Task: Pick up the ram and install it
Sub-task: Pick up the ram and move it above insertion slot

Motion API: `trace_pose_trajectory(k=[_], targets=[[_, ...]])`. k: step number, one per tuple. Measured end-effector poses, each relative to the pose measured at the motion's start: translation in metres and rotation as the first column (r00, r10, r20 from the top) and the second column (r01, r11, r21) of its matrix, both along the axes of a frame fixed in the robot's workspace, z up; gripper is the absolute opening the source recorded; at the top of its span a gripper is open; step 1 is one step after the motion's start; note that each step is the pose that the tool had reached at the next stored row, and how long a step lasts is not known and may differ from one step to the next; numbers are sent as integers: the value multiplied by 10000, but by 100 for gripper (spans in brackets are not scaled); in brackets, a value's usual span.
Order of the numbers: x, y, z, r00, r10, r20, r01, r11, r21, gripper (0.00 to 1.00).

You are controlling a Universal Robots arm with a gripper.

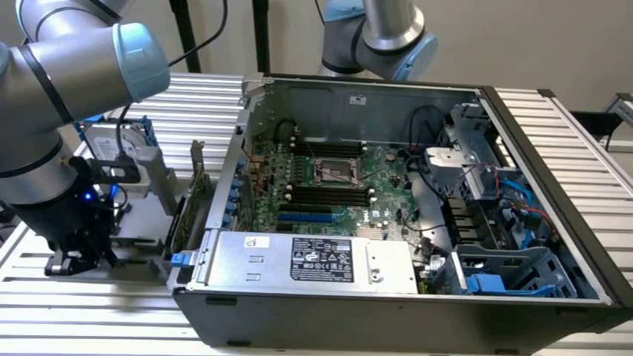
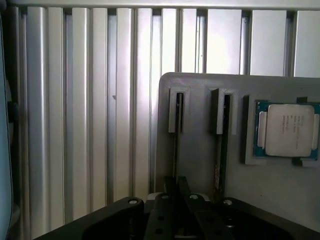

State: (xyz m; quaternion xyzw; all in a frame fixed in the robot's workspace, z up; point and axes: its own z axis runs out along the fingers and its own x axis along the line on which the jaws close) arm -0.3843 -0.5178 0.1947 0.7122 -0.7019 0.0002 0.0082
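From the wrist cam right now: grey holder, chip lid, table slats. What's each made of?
Grey holder: likely plastic, matte, maybe printed; soft rounded corner, moulded slot ribs.
Chip lid: metal, dull silver with printed text, on a green board edge.
Table slats: probably aluminium, satin; long streaky reflections.

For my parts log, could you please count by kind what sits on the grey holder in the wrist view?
Ram sticks, on edge in narrow slots: 2
Silver processor chip: 1
Total: 3, all on the grey holder
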Motion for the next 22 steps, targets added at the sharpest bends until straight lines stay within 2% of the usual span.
trace_pose_trajectory(k=[5,9,22], targets=[[0,0,7,10000,27,-1,-27,10000,-4,14],[0,0,76,10000,28,-1,-28,10000,-3,14],[12,0,646,10000,28,-1,-28,10000,-3,14]])
